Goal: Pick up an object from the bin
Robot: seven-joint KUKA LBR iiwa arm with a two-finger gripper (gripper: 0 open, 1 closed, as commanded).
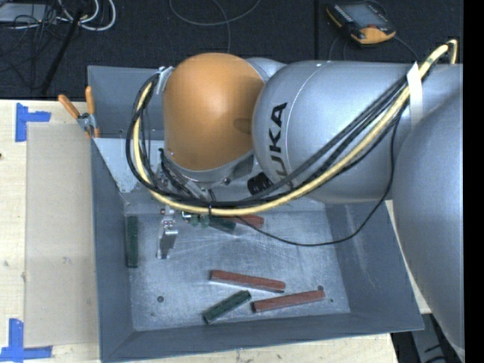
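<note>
**Gripper low in the grey bin, beside a dark green bar**

The gripper (167, 242) hangs close over a bare patch of the bin (110, 278) floor (the wrist hides most of it, so whether it is open or has hold of anything cannot be told). Nearest, just toward the view's left of it and not touching it, a dark green bar (132, 240) lies pointing up the view. On its other side, a small green piece (221, 224) and a reddish-brown stick (249, 221) poke out from under the arm (340, 127), which covers their far ends. Farther off, down-view and rightward of the gripper, lie a long reddish-brown stick (247, 280), a dark green stick (227, 306) and, farthest, another reddish-brown stick (289, 301).
</note>
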